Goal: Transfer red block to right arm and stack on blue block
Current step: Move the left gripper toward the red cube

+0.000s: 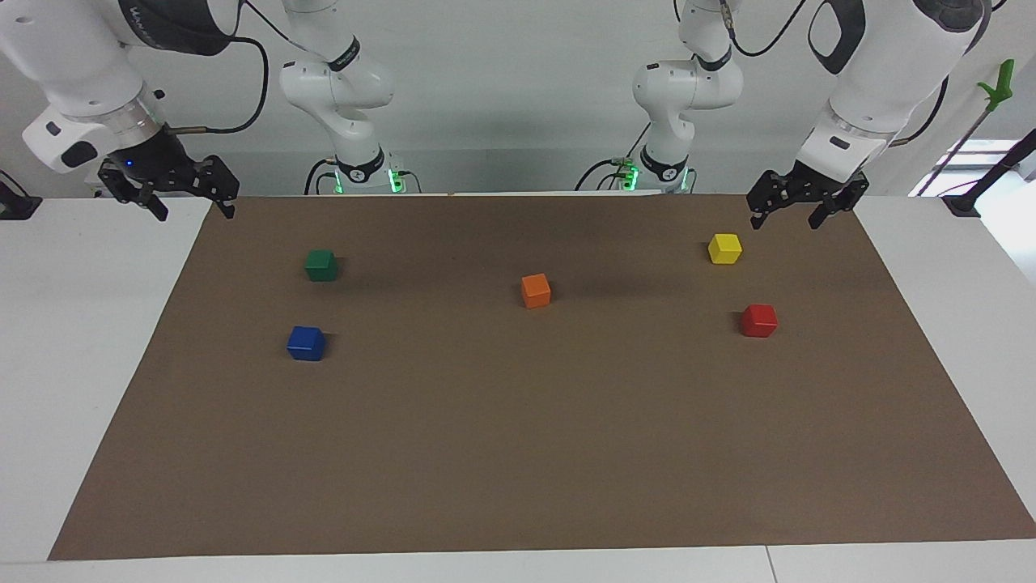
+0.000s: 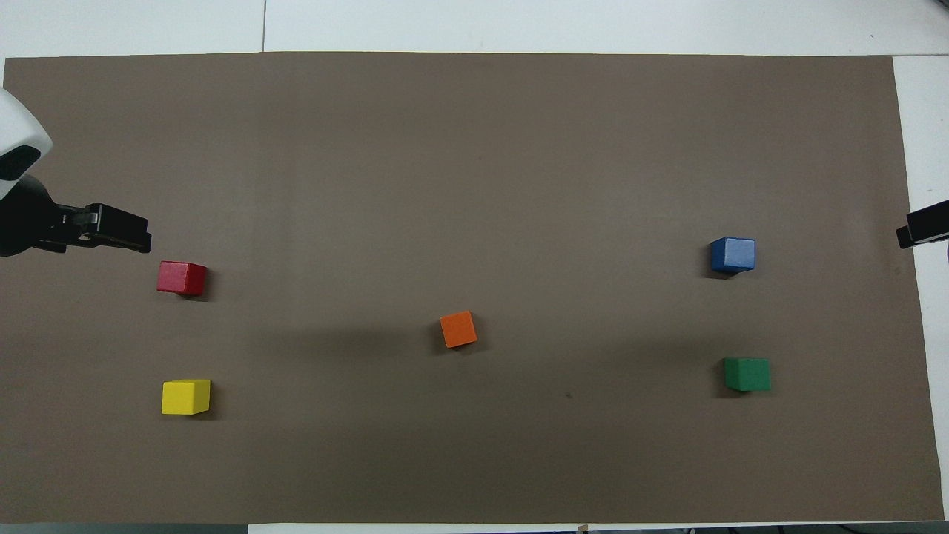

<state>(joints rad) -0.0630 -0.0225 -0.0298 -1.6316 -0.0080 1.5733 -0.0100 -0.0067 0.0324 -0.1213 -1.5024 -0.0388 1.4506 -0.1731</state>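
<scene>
- You have five cubes on the brown mat [image 1: 518, 453]; take the orange cube [image 1: 536, 291] at mid-mat as your landmark.
- Red block [image 1: 759, 321]: sits flat on the mat, well apart from the orange cube toward the left arm's end, slightly farther from the robots than it. Nothing touches it.
- Blue block [image 1: 306, 342]: well apart from the orange cube toward the right arm's end, farther from the robots than it. Nothing is stacked on it.
- Yellow cube [image 1: 724, 248]: toward the left arm's end, nearer the robots than the orange cube.
- Green cube [image 1: 321, 265]: toward the right arm's end, nearer the robots than the orange cube.
- Left gripper [image 1: 797, 219]: raised over the mat's edge at the left arm's end, well apart from the orange cube; fingers spread, holding nothing.
- Right gripper [image 1: 194, 212]: raised by the middle of the mat's edge at the right arm's end; fingers spread wide, holding nothing.
</scene>
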